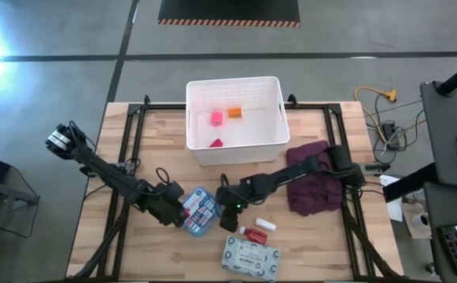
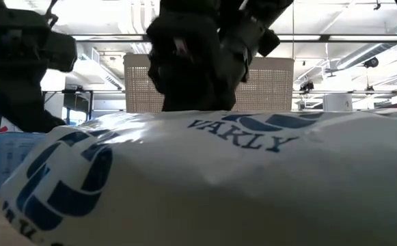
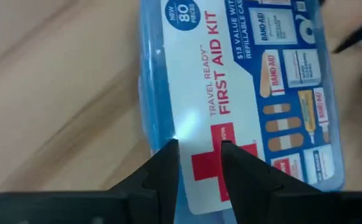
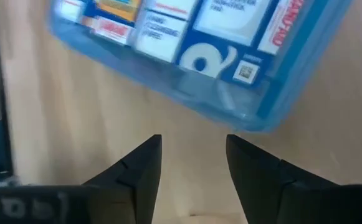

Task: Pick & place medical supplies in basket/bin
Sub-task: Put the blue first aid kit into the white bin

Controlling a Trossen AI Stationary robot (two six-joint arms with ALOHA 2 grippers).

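A blue-white first aid pouch with a red cross (image 1: 199, 211) lies flat on the table in front of the white lattice basket (image 1: 275, 134). My left gripper (image 3: 197, 149), open with a narrow gap, stands over the pouch's red-cross end (image 3: 209, 168). My right gripper (image 4: 193, 146) is open just right of the pouch (image 4: 187, 50), short of its edge. The pale green wipes pack (image 1: 250, 258), a red-white tube (image 1: 252, 233) and a white piece (image 1: 265, 226) lie near the front edge. A pink roll (image 1: 216, 118), an orange piece (image 1: 234, 112) and a red item (image 1: 216, 144) sit in the basket. My left gripper comes at the pouch's red-cross end (image 3: 187, 140) from above, slanting from the table's left, with both fingertips over its printed face. I cannot tell whether the fingertips touch it. The pouch lies flat on the table.
A maroon cloth (image 1: 315, 185) lies bunched on the table's right, under my right arm. The wipes pack (image 2: 218, 178) fills the low view's foreground and hides most of the table. Bare wood shows left of and in front of the pouch. Black frame rails run along both sides.
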